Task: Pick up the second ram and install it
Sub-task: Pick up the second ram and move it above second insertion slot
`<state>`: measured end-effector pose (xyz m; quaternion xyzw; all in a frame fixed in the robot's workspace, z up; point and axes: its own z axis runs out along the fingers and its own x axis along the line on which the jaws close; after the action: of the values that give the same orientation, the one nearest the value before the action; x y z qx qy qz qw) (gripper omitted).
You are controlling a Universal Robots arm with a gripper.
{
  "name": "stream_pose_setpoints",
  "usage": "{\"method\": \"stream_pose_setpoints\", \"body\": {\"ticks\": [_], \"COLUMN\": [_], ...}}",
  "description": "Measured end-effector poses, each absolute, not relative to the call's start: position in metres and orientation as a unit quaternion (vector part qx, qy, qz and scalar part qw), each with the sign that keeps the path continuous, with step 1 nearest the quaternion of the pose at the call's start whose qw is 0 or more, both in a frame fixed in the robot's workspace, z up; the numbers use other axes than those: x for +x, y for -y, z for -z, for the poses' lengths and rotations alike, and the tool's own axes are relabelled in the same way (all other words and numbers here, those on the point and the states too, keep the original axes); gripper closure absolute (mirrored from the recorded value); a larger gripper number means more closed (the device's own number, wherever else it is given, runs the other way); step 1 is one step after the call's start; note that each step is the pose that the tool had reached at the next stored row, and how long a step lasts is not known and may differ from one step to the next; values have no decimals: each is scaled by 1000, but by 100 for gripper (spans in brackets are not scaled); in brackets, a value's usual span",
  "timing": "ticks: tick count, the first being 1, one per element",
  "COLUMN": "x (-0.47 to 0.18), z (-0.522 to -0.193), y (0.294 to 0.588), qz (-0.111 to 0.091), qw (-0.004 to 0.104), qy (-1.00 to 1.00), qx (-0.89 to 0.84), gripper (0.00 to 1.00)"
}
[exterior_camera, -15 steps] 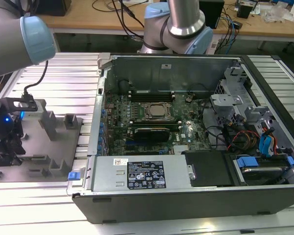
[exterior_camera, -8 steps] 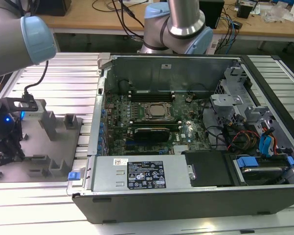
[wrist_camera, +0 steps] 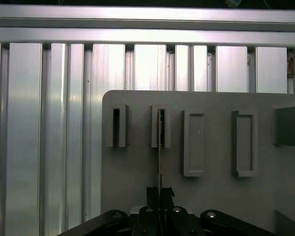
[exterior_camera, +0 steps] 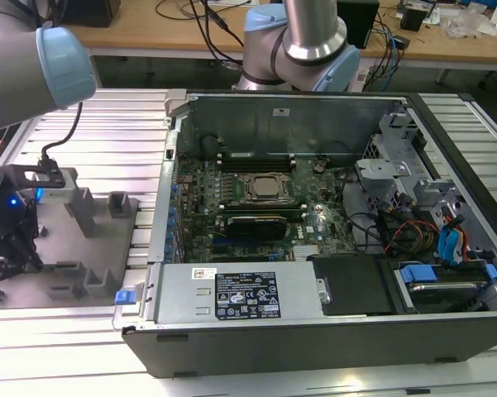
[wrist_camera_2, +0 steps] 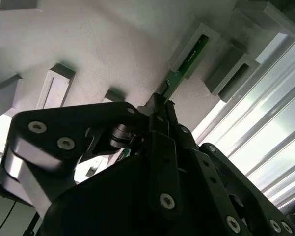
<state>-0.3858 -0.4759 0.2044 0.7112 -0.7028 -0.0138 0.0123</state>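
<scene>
Pincer (wrist_camera: pixel 160 193) pinches your second ram (wrist_camera: pixel 160 147) (far end sits in holder tray (wrist_camera: pixel 130 191) slot); lift-out and install not yet done.

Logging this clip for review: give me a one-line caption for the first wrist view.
Gripper, jaws closed on the second ram, its far end in a slot of the grey holder tray.

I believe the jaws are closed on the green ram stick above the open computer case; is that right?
Not quite: the gripper holds the second ram at the grey holder tray, not above the computer case. The first wrist view shows the stick's far end seated in that tray; the rest is right.
</scene>
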Motion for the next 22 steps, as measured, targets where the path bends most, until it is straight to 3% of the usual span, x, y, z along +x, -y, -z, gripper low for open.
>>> {"method": "stream_pose_setpoints", "body": {"ticks": [22], "x": [-385], "z": [-248], "y": [476], "qz": [14], "qw": [12], "qy": [703], "qx": [711], "gripper": [87]}}
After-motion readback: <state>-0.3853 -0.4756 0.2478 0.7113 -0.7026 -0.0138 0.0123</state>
